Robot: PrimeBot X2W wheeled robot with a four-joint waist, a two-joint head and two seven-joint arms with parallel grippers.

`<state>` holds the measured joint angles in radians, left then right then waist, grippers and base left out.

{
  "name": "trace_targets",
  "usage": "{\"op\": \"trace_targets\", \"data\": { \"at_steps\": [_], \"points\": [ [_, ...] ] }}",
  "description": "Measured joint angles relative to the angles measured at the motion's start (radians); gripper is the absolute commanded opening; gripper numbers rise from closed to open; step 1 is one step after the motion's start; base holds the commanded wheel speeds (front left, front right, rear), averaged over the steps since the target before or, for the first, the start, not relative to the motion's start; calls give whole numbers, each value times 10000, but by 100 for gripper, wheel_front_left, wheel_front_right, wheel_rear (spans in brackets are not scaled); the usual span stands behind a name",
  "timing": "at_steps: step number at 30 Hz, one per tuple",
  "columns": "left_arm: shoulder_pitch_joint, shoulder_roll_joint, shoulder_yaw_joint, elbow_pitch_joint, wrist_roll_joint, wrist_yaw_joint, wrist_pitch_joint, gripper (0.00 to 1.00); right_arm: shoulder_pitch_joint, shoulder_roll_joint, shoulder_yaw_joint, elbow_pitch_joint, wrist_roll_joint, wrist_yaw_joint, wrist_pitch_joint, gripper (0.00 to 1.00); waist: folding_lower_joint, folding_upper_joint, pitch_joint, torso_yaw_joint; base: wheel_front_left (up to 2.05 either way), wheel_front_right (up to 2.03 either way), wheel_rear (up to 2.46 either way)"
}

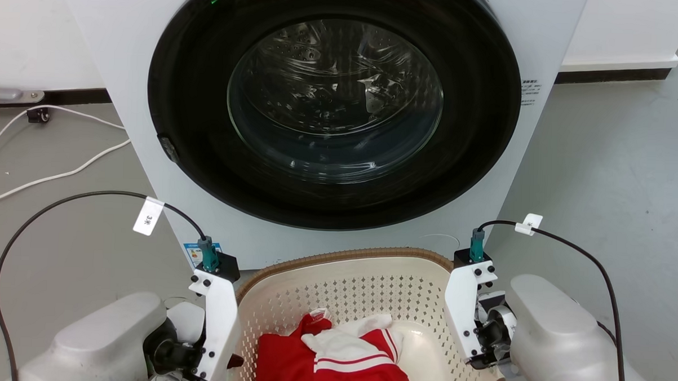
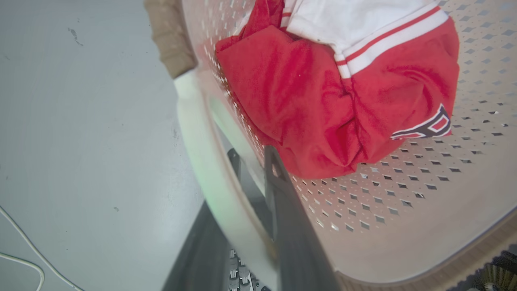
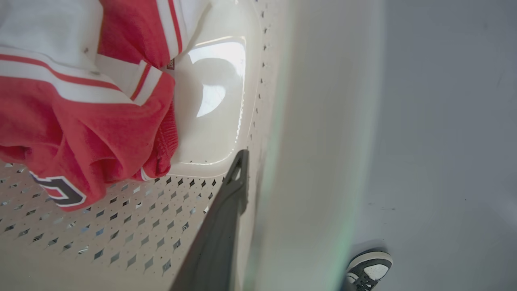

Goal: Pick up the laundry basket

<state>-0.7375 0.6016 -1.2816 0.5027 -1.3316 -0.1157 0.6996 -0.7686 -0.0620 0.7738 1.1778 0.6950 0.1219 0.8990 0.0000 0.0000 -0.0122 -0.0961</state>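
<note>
A big white washing machine (image 1: 342, 100) stood behind the laundry basket (image 1: 369, 282), which was just in front of it, with a red and white top (image 1: 333, 365) inside. The left tool (image 2: 254, 161) pinched the basket's side edge. The right tool (image 3: 274, 169) had one finger (image 3: 230, 202) inside the wall, but I could not tell its grip.

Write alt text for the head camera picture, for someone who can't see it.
A cream laundry basket holding a red and white garment is between the robot's left arm and right arm, in front of a white washing machine with its round door shut.
</note>
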Motion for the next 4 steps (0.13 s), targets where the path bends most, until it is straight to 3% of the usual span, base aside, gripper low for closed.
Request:
{"op": "trace_targets", "data": {
  "at_steps": [4],
  "points": [
    [0, -33, 0, 46, 15, 0, -15, 0, -7, 0, 19, 48, 13, 0, -12, 0, 0, 0, -12, -1, 0, 0, 0]
  ]
}}
